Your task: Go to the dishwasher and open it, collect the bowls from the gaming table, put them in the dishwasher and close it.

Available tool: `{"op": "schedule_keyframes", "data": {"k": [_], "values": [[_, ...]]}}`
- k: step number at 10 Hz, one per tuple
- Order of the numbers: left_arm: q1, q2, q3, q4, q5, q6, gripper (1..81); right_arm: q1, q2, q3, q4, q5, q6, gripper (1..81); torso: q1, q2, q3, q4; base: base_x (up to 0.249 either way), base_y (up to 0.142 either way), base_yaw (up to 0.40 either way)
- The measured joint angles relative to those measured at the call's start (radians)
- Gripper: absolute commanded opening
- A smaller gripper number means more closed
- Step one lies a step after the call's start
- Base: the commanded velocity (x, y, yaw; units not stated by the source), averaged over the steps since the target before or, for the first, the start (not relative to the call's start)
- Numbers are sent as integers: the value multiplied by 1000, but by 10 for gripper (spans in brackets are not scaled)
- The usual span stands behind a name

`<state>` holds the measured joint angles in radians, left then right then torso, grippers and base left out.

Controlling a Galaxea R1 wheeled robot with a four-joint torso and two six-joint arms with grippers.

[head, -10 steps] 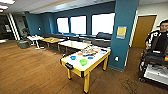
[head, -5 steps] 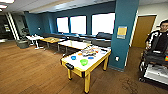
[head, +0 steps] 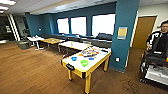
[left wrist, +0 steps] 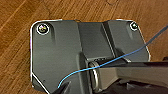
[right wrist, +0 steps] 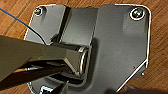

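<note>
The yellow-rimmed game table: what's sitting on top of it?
On the gaming table lie a lime-green bowl, a blue bowl, a flatter blue one and a colourful game box. Something orange sits beside the box. Whatever lies behind the box is hidden.

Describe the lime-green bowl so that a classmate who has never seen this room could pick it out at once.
Find the teal pillar in the middle of the room; in front of it stands the gaming table, white-topped with a yellow rim. The lime-green bowl sits near the table's closest end, larger than the blue bowls and the only green one.
</note>
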<state>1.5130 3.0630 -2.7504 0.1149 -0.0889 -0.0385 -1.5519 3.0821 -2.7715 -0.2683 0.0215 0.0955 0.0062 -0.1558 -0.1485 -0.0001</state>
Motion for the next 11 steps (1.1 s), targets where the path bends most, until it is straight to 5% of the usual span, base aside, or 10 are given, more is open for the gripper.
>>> {"op": "schedule_keyframes", "data": {"k": [5, 11], "values": [[-13, -8, -6, 0, 0, 0, 811, 10, 7, -1, 0, 2, -1, 811, 1, 1, 0, 0, 108, 0, 0], [-15, -8, -6, 0, -3, 0, 811, 14, 9, -1, 0, 3, -1, 811, 1, 1, 0, 0, 92, 60, 0]]}}
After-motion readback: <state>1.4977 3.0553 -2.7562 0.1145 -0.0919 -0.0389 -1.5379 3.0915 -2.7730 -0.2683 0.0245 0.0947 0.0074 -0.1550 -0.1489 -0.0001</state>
